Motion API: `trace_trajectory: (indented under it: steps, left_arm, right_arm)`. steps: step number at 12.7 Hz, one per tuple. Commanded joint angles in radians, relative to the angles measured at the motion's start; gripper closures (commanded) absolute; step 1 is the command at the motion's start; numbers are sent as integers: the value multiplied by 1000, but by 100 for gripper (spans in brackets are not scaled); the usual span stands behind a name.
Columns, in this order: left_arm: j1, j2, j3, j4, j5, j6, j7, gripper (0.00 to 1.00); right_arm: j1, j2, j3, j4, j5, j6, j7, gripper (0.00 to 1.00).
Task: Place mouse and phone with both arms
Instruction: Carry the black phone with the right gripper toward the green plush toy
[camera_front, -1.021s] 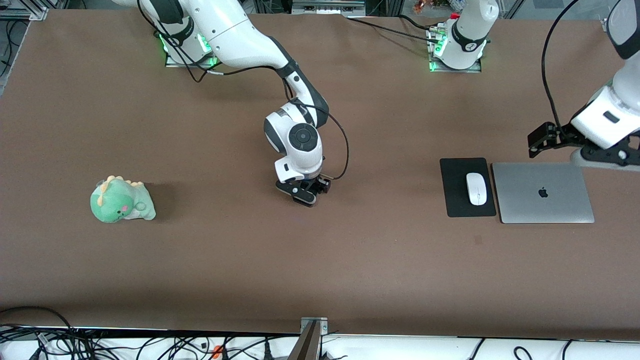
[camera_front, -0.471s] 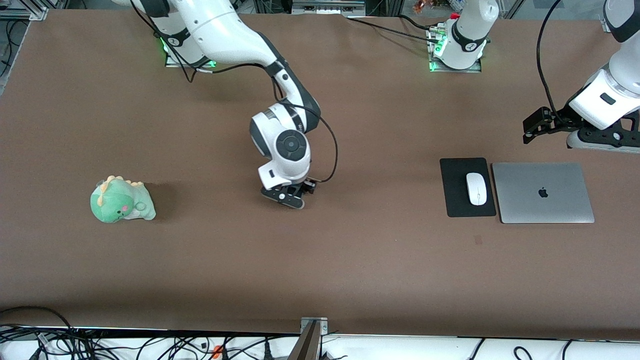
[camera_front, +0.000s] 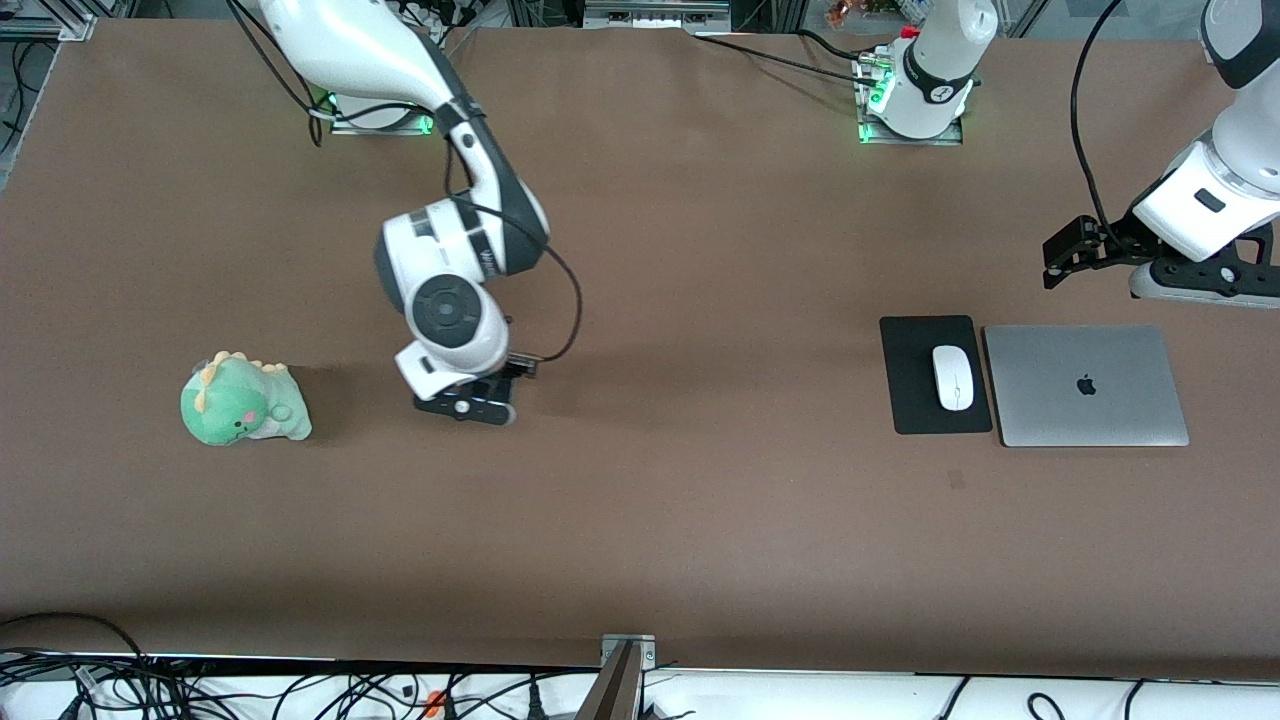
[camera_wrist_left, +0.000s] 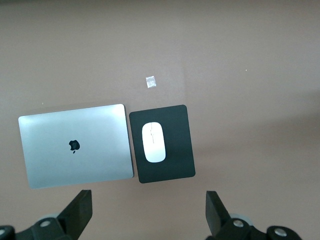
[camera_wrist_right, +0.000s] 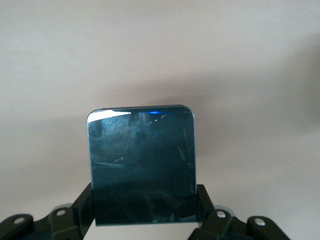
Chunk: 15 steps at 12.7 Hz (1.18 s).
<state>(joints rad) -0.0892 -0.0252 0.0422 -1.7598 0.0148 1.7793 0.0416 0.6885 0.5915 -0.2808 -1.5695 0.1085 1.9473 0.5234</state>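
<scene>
The white mouse (camera_front: 953, 377) lies on a black mouse pad (camera_front: 915, 400) toward the left arm's end of the table; it also shows in the left wrist view (camera_wrist_left: 153, 142). My right gripper (camera_front: 470, 408) is shut on the black phone (camera_wrist_right: 142, 165), gripping its side edges, low over bare table beside a green plush. The phone itself barely shows in the front view. My left gripper (camera_front: 1195, 288) is open and empty, high over bare table by the laptop's edge nearest the bases; its fingers (camera_wrist_left: 80, 212) stand wide apart.
A closed silver laptop (camera_front: 1085, 385) lies beside the mouse pad. A green dinosaur plush (camera_front: 243, 400) sits toward the right arm's end of the table. A small white scrap (camera_wrist_left: 150, 82) lies on the table near the pad. Cables run along the front edge.
My right arm has carried the phone from the table's middle toward the plush. My left gripper has drawn back slightly from the laptop toward the bases.
</scene>
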Motion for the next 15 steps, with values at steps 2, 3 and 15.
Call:
trace_trajectory:
  steps: [2, 3, 15]
  left_arm:
    - [0, -21, -1, -12, 16, 11, -12, 0]
    - [0, -21, -1, -10, 16, 9, -12, 0]
    - [0, -22, 4, -12, 16, 8, -12, 0]
  right_arm:
    - [5, -169, -81, -301, 3, 117, -185, 30]
    - [3, -186, -109, -373, 3, 189, -227, 30]
    - [-43, -157, -143, -589, 5, 496, -327, 26]
